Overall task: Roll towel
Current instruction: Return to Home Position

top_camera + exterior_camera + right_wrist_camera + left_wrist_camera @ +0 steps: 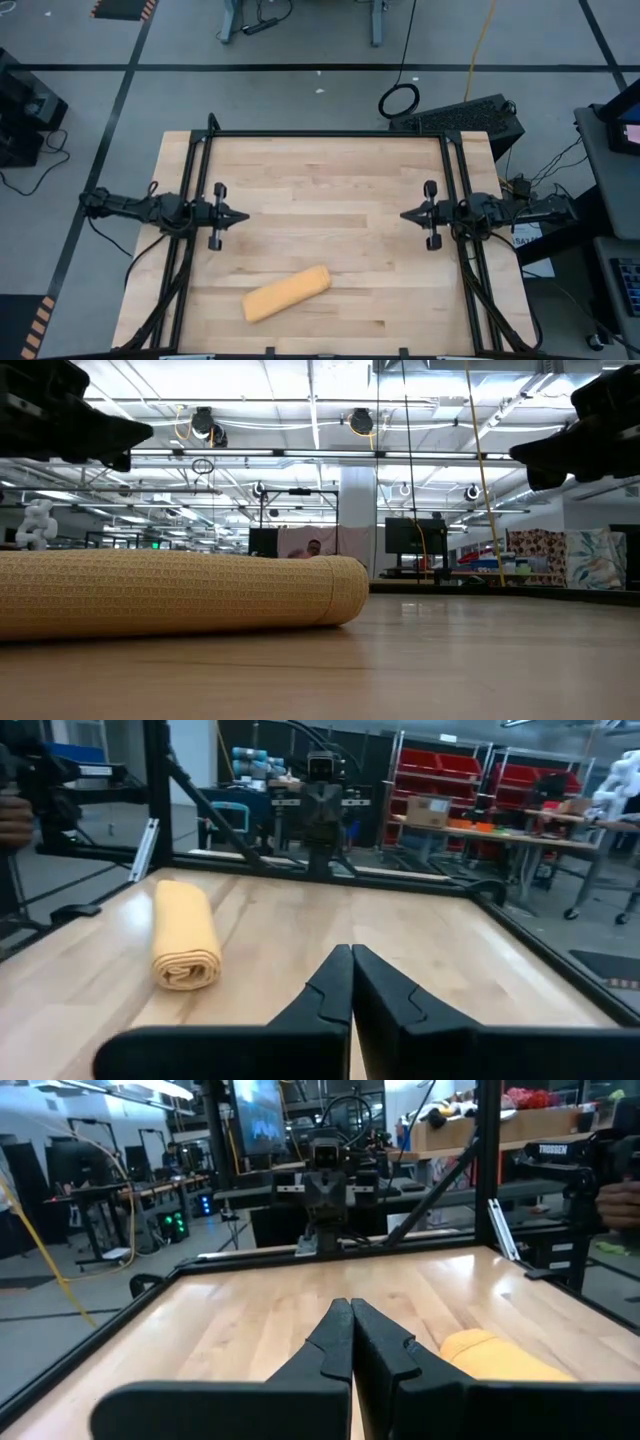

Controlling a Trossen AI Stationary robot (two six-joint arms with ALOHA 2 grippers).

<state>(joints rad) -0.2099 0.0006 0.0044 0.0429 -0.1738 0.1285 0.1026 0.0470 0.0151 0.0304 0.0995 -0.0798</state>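
The mustard-yellow towel (287,293) lies rolled into a cylinder on the wooden table (330,180), near the front edge, slanting slightly. It also shows in the low view (180,592), the left wrist view (490,1355) and the right wrist view (185,935), where its spiral end faces the camera. My left gripper (244,216) is shut and empty above the table's left side. My right gripper (404,215) is shut and empty above the right side. Both stand well behind the roll and point at each other.
A black metal frame (330,134) runs along the table's far and side edges. A person's hand shows beyond the table in the left wrist view (622,1195) and the right wrist view (14,818). Bare wood lies between the grippers.
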